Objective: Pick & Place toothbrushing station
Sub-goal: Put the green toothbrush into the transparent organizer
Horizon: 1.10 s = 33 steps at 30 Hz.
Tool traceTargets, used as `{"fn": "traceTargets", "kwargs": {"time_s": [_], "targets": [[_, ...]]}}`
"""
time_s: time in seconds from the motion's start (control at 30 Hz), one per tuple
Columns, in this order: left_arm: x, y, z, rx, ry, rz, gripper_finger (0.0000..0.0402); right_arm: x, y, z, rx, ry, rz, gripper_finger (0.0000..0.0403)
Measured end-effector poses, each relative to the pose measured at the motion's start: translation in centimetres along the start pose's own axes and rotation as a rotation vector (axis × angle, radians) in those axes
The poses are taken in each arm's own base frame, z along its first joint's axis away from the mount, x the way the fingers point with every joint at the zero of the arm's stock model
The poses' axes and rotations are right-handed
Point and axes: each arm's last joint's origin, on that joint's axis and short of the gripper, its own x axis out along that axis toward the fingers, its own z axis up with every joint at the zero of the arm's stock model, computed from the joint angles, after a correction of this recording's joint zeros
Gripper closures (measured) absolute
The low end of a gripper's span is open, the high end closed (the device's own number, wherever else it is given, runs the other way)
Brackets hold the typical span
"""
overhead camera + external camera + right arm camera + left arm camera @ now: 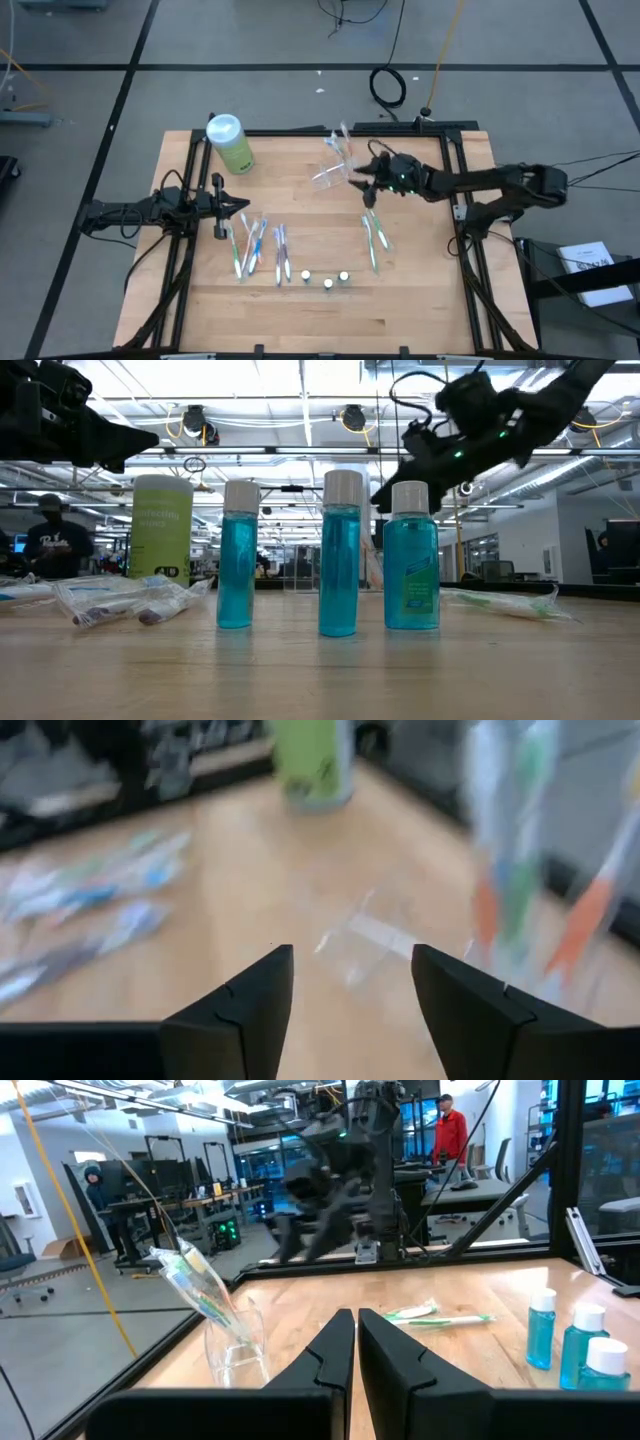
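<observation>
The toothbrushing station [330, 173], a small clear plastic holder, stands on the table at the far middle. It also shows in the left wrist view [236, 1348] and the right wrist view [368, 936]. Wrapped toothbrushes [195, 1285] stick up out of it, tilted. My right gripper [360, 180] hangs open just to the right of the holder and above the table, with nothing between its fingers [352, 985]. My left gripper [243, 205] waits shut at the table's left [357, 1330].
A light-green bottle with a white cap [230, 143] stands at the far left. Packaged toothbrushes lie left of centre [255, 245] and at the right [376, 235]. Three small blue bottles [326, 279] stand near the front. People stand in the room behind [452, 1130].
</observation>
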Motion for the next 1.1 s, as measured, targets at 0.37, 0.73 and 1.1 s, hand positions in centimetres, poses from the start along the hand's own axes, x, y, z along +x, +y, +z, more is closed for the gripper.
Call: {"fn": "traceTargets", "kwargs": {"time_s": [0.37, 0.73, 1.1], "targets": [[0.0, 0.0, 0.0, 0.000, 0.000, -0.001, 0.0376, -2.2, 5.0, -4.6, 0.064, 0.427, 0.016, 0.0208], [0.0, 0.0, 0.0, 0.000, 0.000, -0.001, 0.0376, -3.1, 5.2, -6.8, 0.152, 0.647, -0.076, 0.0208], [0.0, 0.0, 0.0, 0.000, 0.000, 0.000, 0.0376, -1.6, 5.7, -8.6, 0.125, 0.706, -0.076, 0.0208]]}}
